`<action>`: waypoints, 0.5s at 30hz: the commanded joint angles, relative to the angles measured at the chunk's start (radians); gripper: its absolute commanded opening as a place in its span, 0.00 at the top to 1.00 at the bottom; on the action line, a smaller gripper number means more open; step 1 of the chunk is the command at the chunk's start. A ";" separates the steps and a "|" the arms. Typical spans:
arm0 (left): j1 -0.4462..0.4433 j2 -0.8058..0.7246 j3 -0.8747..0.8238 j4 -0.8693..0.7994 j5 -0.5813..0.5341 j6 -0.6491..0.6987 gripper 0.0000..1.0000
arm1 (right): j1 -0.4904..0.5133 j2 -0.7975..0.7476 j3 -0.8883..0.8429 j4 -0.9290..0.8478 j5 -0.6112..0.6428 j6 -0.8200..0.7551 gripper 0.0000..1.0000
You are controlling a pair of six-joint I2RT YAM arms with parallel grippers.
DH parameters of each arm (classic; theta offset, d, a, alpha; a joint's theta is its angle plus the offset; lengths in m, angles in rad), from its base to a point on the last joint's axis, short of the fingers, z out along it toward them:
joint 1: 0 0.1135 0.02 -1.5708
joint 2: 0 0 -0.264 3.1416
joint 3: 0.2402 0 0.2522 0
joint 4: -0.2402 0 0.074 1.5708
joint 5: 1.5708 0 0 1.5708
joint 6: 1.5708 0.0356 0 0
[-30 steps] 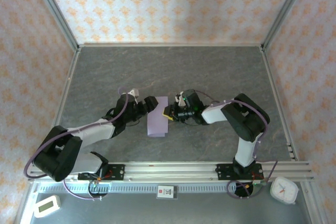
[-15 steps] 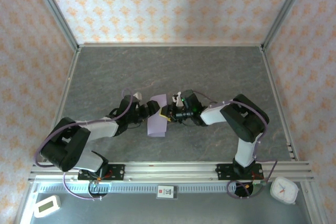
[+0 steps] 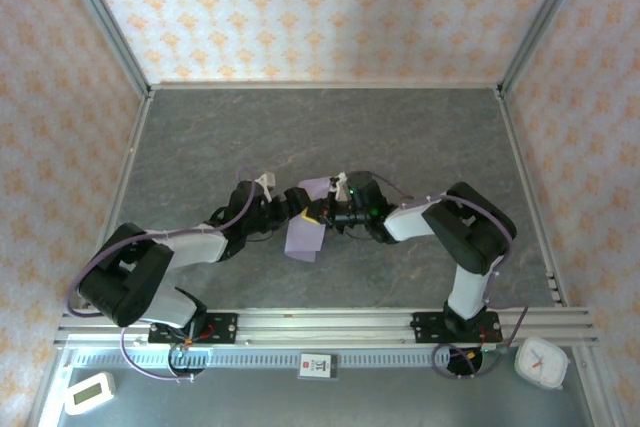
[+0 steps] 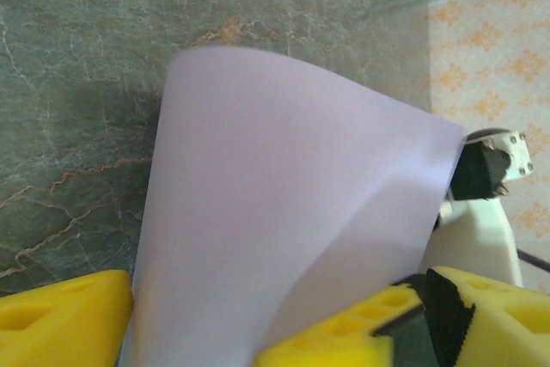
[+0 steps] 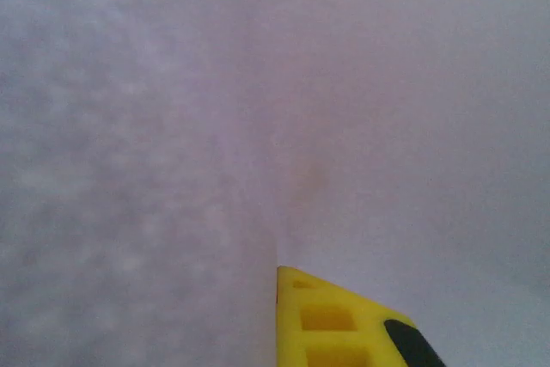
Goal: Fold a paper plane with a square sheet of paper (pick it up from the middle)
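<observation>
Paper sheet (image 3: pixel 302 239): folded lavender, curling up off the table (image 3: pixel 330 127) near its centre, between both arms.
Right gripper (image 3: pixel 316 215): closed on the sheet's edge, holding it up (one yellow finger (image 5: pixel 335 320) shows against the paper).
Left gripper (image 4: pixel 206 333): fingers spread wide astride the sheet, probably ready to pinch the fold.

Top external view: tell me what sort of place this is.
Probably a walled robot test cell: orange-patterned wall panels in metal framing, a grey stone-look tabletop, and black-and-white robot arms bolted to a slotted aluminium rail.
</observation>
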 commanded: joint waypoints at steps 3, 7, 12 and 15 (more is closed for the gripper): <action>-0.007 0.009 -0.026 0.072 -0.002 -0.026 0.11 | 0.004 -0.025 -0.065 0.284 -0.041 0.140 0.98; -0.007 0.006 -0.026 0.075 -0.005 -0.028 0.11 | 0.004 -0.010 -0.084 0.278 -0.027 0.134 0.82; -0.009 -0.015 -0.035 0.055 -0.023 -0.020 0.10 | 0.004 -0.039 -0.101 0.204 -0.009 0.086 0.67; -0.008 -0.021 -0.043 0.055 -0.028 -0.021 0.10 | 0.005 -0.060 -0.094 0.133 -0.002 0.044 0.67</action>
